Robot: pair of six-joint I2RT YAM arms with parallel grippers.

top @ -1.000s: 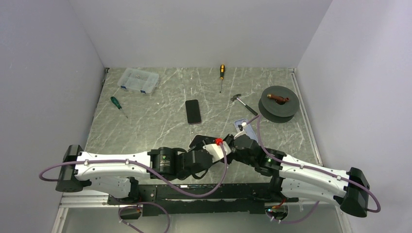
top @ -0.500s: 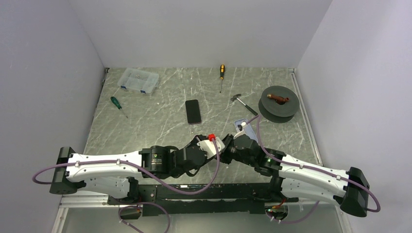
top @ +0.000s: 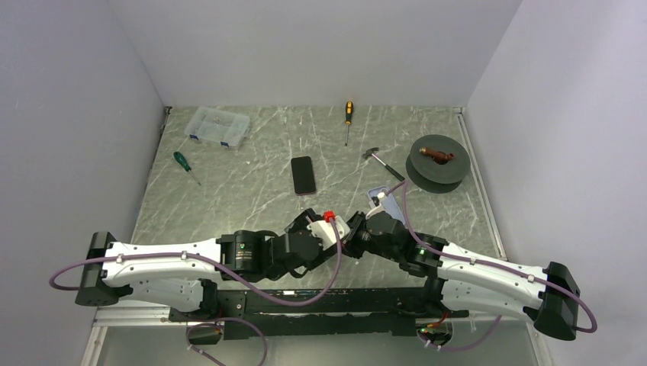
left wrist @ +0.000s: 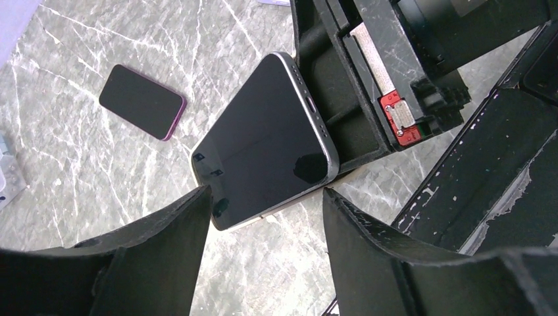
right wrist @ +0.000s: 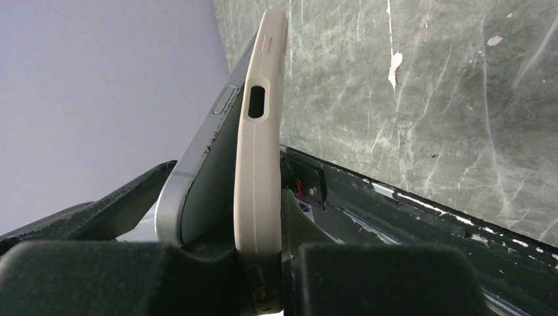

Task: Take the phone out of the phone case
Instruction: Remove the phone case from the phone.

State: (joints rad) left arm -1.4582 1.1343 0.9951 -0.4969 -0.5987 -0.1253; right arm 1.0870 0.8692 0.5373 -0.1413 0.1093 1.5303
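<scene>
In the right wrist view the cream phone case stands edge-on, and my right gripper is shut on its lower end. The silver-edged phone leans out of the case on the left, its lower part parted from the case's back. The left wrist view shows the phone's dark screen sticking out from the right gripper's black body. My left gripper is open. Its two fingertips flank the phone's near end without pinching it.
A second phone with a purple rim lies mid-table. A pale blue flat item lies just beyond the right gripper. Further back are a hammer, two screwdrivers, a clear box and a grey spool.
The left arm has drawn back to the left, shifting its wrist a little away from the right gripper. The right arm and the case have stayed put.
</scene>
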